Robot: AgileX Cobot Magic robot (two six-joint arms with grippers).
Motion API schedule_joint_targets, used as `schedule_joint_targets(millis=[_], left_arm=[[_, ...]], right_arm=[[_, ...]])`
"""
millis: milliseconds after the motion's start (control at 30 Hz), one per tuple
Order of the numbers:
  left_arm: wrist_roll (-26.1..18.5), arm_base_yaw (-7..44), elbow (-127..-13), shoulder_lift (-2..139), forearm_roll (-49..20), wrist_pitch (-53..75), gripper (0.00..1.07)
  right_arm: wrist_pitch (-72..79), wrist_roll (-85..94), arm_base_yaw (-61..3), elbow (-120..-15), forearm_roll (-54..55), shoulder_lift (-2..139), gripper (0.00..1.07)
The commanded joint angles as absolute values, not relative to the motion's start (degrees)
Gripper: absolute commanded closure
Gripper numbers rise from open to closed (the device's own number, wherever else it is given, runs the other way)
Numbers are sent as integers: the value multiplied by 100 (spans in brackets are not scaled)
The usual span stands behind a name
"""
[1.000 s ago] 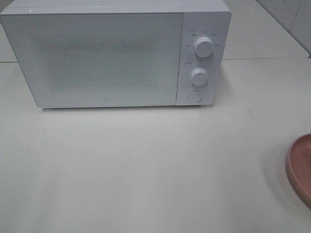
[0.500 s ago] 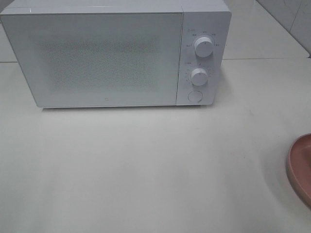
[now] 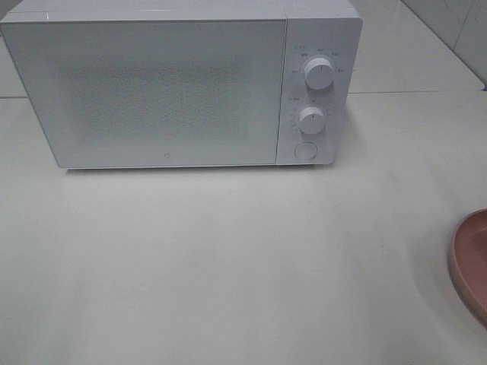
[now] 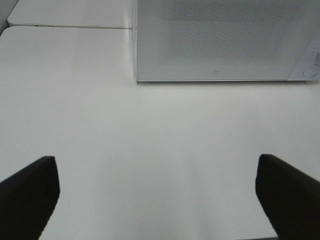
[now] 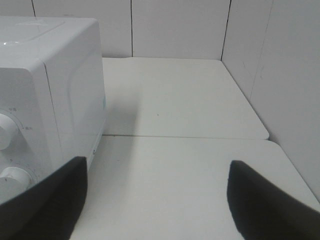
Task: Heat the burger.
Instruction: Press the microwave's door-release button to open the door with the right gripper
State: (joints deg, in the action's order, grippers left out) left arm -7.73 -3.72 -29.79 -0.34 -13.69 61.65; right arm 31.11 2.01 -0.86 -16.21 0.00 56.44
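On the far left of the worktop (image 3: 228, 266) stands a white microwave (image 3: 160, 91) with its door shut. Two dials (image 3: 318, 74) and a round button (image 3: 305, 150) sit on its right side. At the near right edge lies a pink plate (image 3: 466, 266), cut off by the frame. The burger is out of sight in every view. The left end effector (image 4: 160, 200) hangs over bare worktop, wide and empty. The right end effector (image 5: 157, 205), beside the microwave's dial end, is also wide and empty.

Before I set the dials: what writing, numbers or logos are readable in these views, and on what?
No text here is readable.
Markings around the upper knob and lower knob of the microwave: too small and blurred to read.
A small mark low on the microwave's front: too small to make out.
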Motion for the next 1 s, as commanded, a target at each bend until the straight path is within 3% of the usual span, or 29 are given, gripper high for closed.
schedule_joint_targets(millis=[33,167,400,1000], left_arm=[[-768,-361,-2968,-115,-1392,6131,7],[-768,-361,-2968,-115,-1392,6131,7],[-768,-361,-2968,-115,-1392,6131,7],[-768,-361,-2968,-115,-1392,6131,7]], right_arm=[[4028,647,-395,-1364,435,5913,34],[4400,1169,-819,-1289,882,6171,34],[5191,2492,-2160,-1272,2567,6904,34],[6675,2630,-4297,-1341,4807,8256,34]])
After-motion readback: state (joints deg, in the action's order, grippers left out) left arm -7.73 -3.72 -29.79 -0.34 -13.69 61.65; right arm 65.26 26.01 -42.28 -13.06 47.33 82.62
